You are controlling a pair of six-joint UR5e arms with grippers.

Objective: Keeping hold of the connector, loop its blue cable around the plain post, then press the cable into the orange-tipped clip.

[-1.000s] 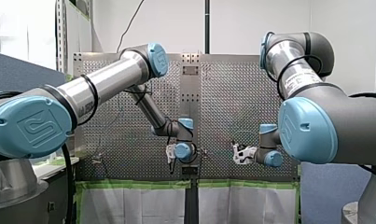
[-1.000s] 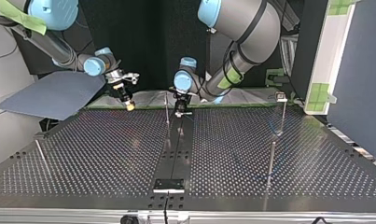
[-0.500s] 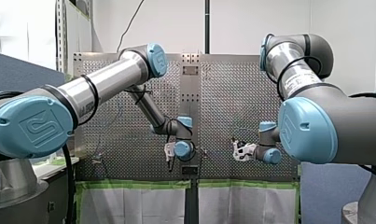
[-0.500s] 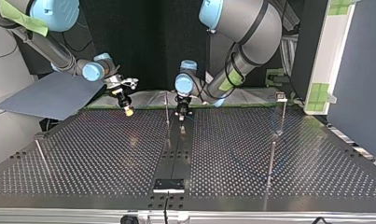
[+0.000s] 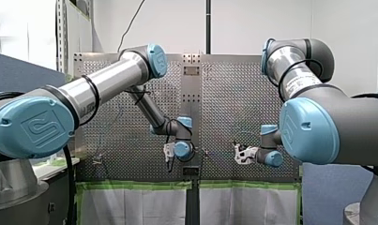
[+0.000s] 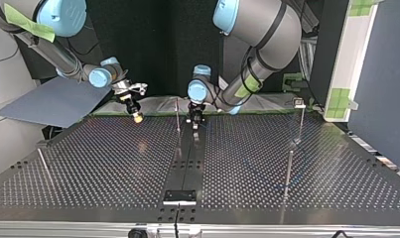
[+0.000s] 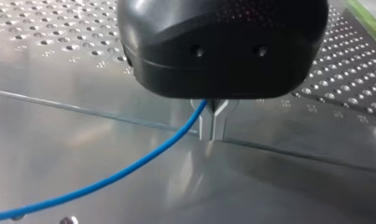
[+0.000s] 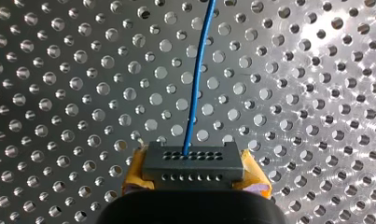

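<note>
In the right wrist view my right gripper [image 8: 192,184] is shut on a black connector [image 8: 192,162], clamped between its yellow pads [image 8: 138,175]. The blue cable [image 8: 195,79] leaves the connector and runs ahead over the perforated plate. In the left wrist view my left gripper [image 7: 213,127] has its metal fingers shut on the blue cable [image 7: 129,165], which trails away over the smooth centre strip. In the top view my right gripper [image 6: 136,117] hangs left of a thin plain post [image 6: 177,115], and my left gripper [image 6: 195,120] stands just right of it.
Other thin posts rise from the perforated table [image 6: 88,163]: one with a dark head [image 6: 299,103] at the top view's right, one in front of it [image 6: 288,168], one at the left [image 6: 43,166]. A small bracket [image 6: 179,196] sits on the centre strip.
My left gripper has shifted slightly toward the front view's left and up. My right gripper has turned a little and shifted across the plate, still holding the connector.
</note>
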